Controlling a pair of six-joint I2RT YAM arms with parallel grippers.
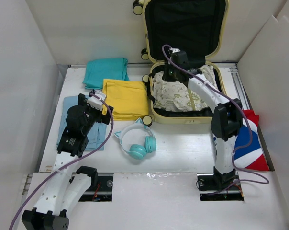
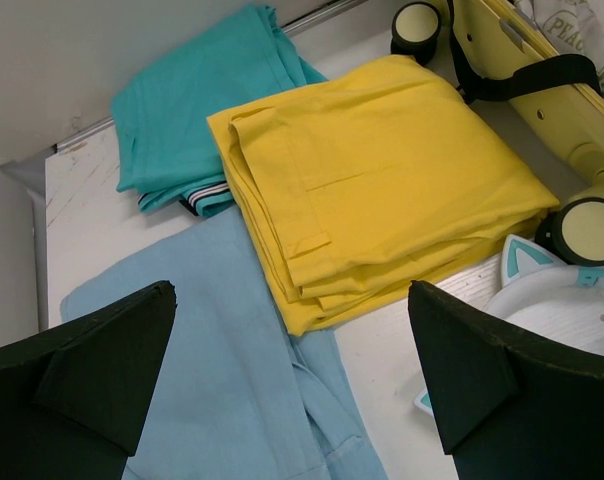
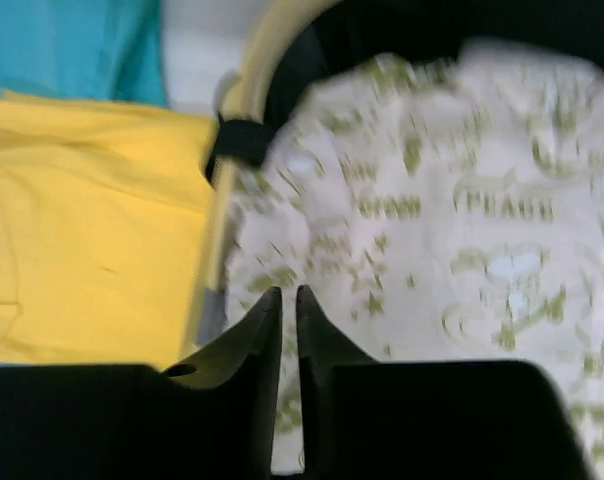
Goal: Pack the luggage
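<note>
The pale-yellow luggage (image 1: pixel 183 119) lies open at the back centre, its black-lined lid upright. A white garment with green print (image 1: pixel 180 93) lies in its base and fills the middle and right of the right wrist view (image 3: pixel 462 200). My right gripper (image 1: pixel 171 72) hovers over the back left corner of the base, shut and empty (image 3: pixel 289 292). My left gripper (image 1: pixel 99 103) is open and empty (image 2: pixel 290 295) above a light blue garment (image 2: pixel 212 380), just left of a folded yellow cloth (image 2: pixel 382 180).
A folded teal cloth (image 1: pixel 105 71) lies behind the yellow cloth (image 1: pixel 125 98). White-and-teal cat-ear headphones (image 1: pixel 137 141) lie in front of the suitcase's left wheel (image 1: pixel 147 120). A red, white and blue cloth (image 1: pixel 250 143) lies at the right edge. White walls enclose the table.
</note>
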